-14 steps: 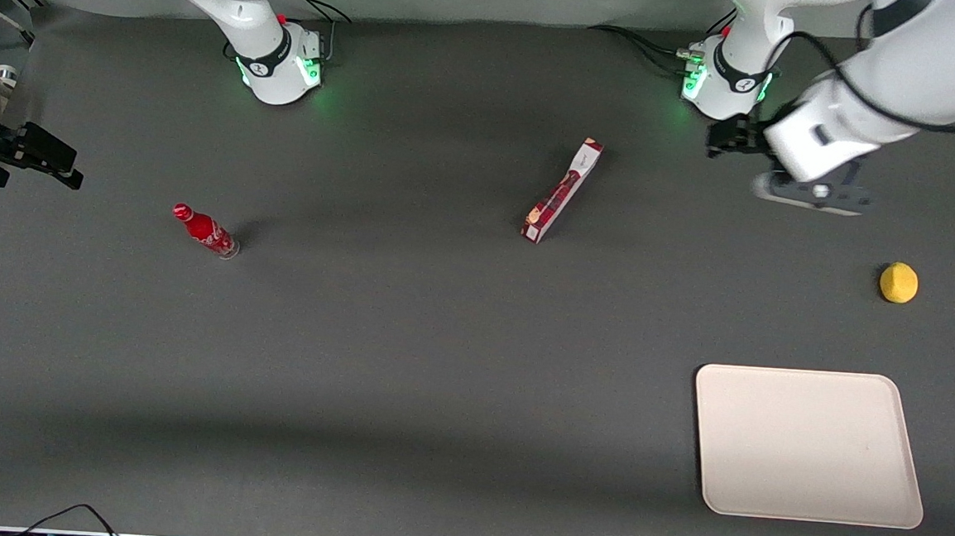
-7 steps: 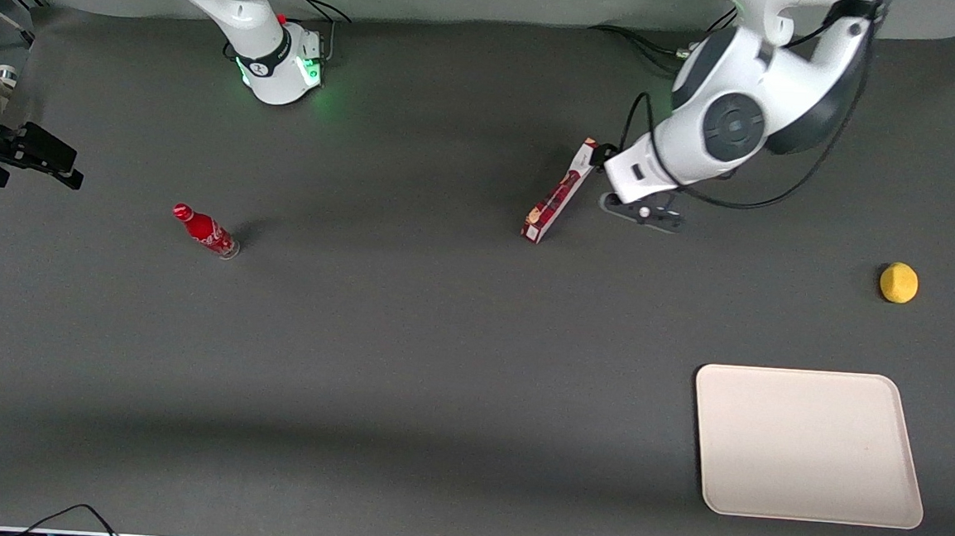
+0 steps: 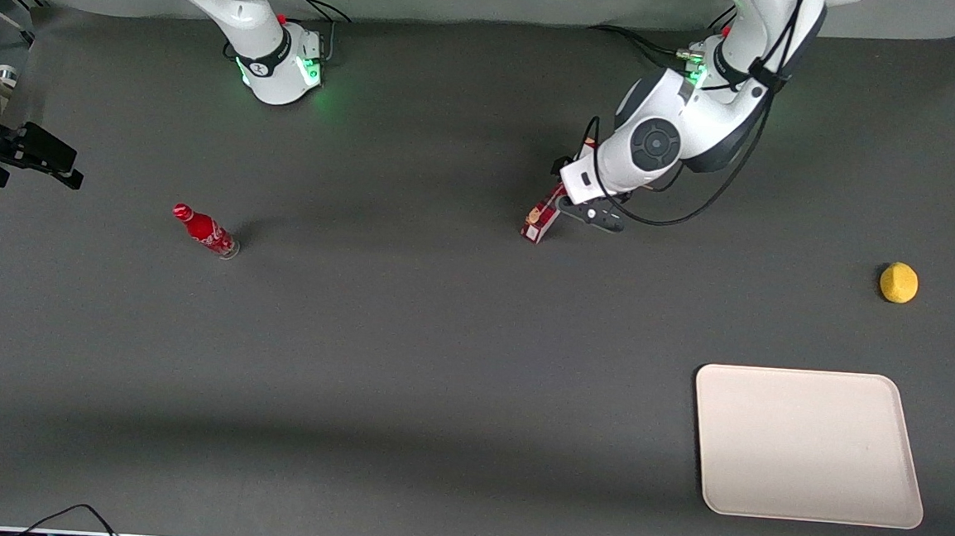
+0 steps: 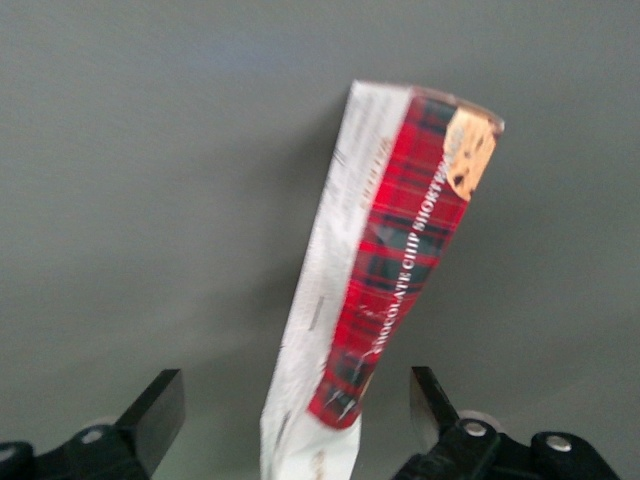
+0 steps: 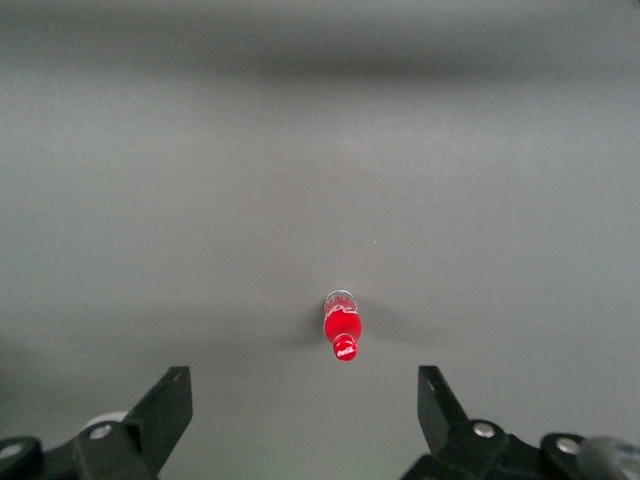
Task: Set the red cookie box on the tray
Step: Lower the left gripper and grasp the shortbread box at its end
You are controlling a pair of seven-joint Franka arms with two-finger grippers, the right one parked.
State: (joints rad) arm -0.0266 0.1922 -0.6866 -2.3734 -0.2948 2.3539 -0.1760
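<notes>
1. The gripper [image 4: 295, 425] hangs above the red cookie box [image 3: 544, 215], in the upper middle of the front view; its fingers [image 4: 160, 412] are spread wide on both sides of the box and do not touch it.
2. The box lies on the dark table [image 3: 406, 355].
3. The tray [image 3: 807, 444] is at the lower right, well apart from the box.
4. A yellow ball [image 3: 898, 283] lies at the right edge, and a red bottle [image 3: 204, 231] at the left.
</notes>
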